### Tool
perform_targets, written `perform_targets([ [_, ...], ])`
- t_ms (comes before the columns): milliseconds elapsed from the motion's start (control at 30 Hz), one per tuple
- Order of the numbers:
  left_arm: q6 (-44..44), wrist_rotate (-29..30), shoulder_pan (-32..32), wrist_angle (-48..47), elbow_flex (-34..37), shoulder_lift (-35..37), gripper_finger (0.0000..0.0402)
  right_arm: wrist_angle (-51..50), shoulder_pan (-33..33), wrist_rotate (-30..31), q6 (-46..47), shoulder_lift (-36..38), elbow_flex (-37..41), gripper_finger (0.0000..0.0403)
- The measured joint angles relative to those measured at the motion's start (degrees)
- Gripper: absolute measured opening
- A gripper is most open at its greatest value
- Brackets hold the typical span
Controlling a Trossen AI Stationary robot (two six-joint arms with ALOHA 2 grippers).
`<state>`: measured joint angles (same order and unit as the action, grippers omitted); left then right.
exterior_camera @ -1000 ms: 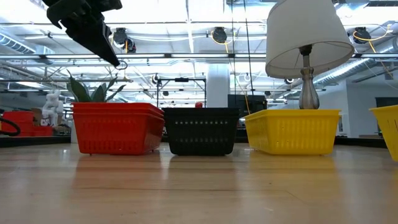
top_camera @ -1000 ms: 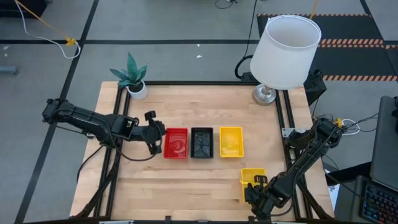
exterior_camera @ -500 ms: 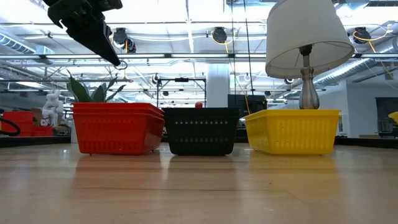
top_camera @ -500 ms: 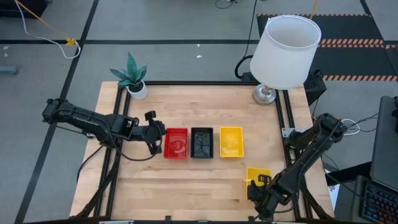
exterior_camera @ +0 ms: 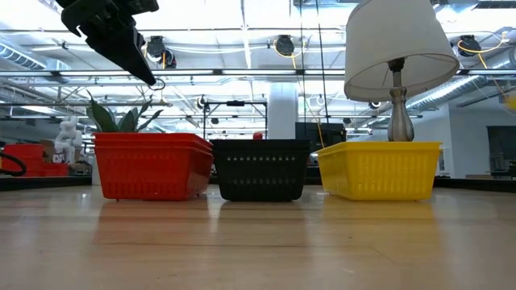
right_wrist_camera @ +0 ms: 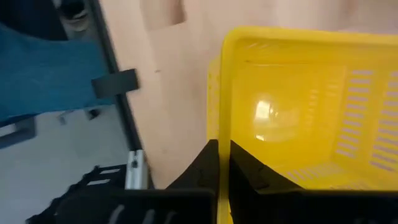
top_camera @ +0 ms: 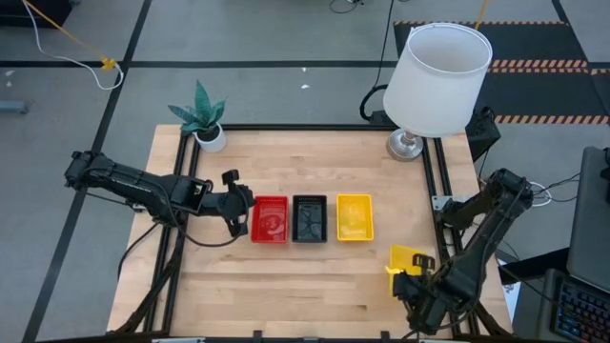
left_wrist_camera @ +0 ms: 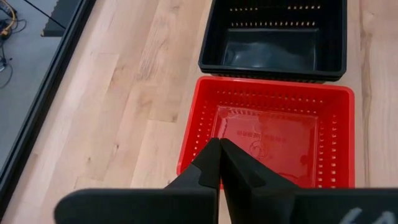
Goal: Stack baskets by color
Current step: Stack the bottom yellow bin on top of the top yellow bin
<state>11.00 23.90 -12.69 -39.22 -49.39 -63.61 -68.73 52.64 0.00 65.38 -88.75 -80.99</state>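
Note:
Three baskets stand in a row at mid-table: red (top_camera: 270, 218), black (top_camera: 309, 218) and yellow (top_camera: 354, 216). In the low view the red one (exterior_camera: 149, 165) shows more than one rim, nested. My left gripper (top_camera: 240, 215) hangs shut just left of the red basket and above its rim (left_wrist_camera: 219, 155), touching nothing. Near the table's right front corner my right gripper (top_camera: 407, 274) is shut on another yellow basket (top_camera: 408, 258), which is held up off the wood. My right gripper pinches one side wall of the yellow basket at its rim (right_wrist_camera: 215, 106), with one finger inside the basket and one outside. The fingers come from above, pointing steeply down. The basket is lifted clear of the table and hangs tilted from the hold.
A large white lamp (top_camera: 440, 81) stands at the far right corner and a small potted plant (top_camera: 202, 119) at the far left. A black frame (top_camera: 429, 181) runs along the table's edges. Bare wood (top_camera: 276, 286) lies in front of the row.
My right gripper has risen and drifted toward the table's right edge, carrying the yellow basket. The basket stood on the wood near the front edge a second ago and now hangs clear above it. My left arm has kept still.

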Motion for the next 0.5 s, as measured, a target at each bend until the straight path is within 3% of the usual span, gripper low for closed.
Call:
perform_targets([
  [267,-0.3,0.0,0.0,0.0,0.0,0.0,0.0008,-14.8,-0.6,9.8,-3.7,0.0,-8.1,0.0001],
  [500,1.1,-0.1,0.0,0.3,0.0,1.2,0.0024,-18.6,-5.1,16.9,-11.9,0.0,-10.2,0.0001],
])
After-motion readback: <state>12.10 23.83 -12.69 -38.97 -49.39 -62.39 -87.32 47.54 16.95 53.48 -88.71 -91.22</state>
